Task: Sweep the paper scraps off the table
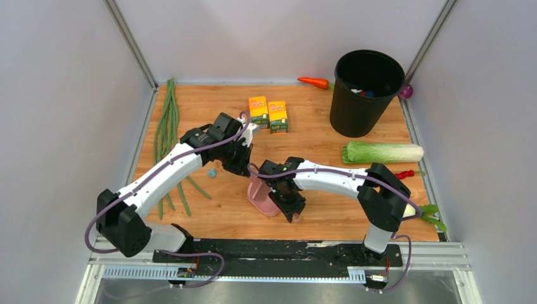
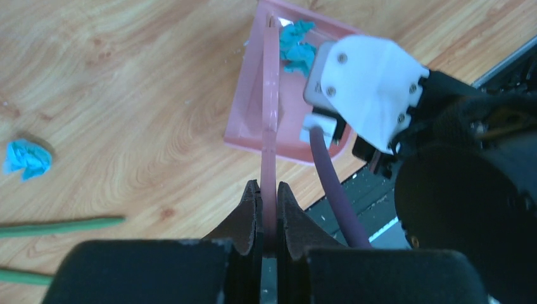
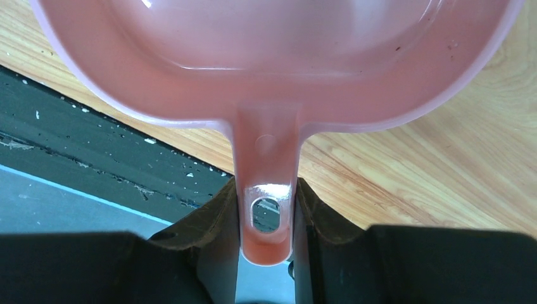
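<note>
So, mid-sweep. L gripper point(image 2: 269, 190) is clenched on a thin pink tool point(image 2: 270, 114), seen edge-on, prob. the sweeper. It reaches across the pink dustpan point(image 2: 244, 120). R gripper point(image 3: 266, 193) is clamped on the pan's handle point(image 3: 266, 145), w/ the pan low on the table point(image 1: 316, 142) near the front edge, between the two arms. A few paper scraps point(image 2: 296, 47) lie inside the pan. One loose scrap point(image 2: 26, 158) sits on bare wood, well apart from the pan, on the L arm's side near the green beans point(image 1: 166, 126).

Judgement: collecting isn't done. The next move needs the sweeper lifted clear of the pan, set down beyond that loose scrap and drawn toward the pan mouth. The R arm has to keep the lip flat so nothing slips under. After that the load prob. goes to the black bin point(image 1: 367, 95).

Views: only the L wrist cam shows scraps in the pan. The top cam hides them under the arms but gives the bin and layout. The R wrist cam shows just the handle grip and the pan's back wall, no scraps.
</note>
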Robot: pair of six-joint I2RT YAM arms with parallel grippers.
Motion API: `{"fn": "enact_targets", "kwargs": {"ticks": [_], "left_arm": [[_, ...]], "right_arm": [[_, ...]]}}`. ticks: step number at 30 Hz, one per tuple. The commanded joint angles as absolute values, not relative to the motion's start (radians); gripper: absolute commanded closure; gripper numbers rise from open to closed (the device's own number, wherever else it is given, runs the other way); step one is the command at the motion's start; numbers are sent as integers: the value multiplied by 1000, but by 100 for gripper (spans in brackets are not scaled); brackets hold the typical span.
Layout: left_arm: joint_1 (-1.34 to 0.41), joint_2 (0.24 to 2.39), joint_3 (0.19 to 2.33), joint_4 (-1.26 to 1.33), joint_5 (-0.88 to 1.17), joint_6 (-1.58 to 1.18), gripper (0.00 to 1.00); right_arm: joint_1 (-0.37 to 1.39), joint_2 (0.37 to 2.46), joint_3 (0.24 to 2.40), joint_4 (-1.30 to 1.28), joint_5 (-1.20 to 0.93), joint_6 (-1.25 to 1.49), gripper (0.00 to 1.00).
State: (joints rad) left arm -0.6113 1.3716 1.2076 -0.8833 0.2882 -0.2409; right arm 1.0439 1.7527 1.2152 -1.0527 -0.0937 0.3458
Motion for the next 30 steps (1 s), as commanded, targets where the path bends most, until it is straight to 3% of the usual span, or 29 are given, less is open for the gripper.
{"fn": "enact_targets", "kwargs": {"ticks": [1,20,30], "left_arm": [[-618,1283,1190,-963,288,-271,100],[-617,1123,1403,-1184,-57,-419,100],[-618,986,1319,-1226,-114,-485,100]], "right_arm": [[1040,1707,1212,-999,-41,337,100],[1040,1655,1213,-942,44,345,100],[1039,1686,1321,-982,71,353,100]]}}
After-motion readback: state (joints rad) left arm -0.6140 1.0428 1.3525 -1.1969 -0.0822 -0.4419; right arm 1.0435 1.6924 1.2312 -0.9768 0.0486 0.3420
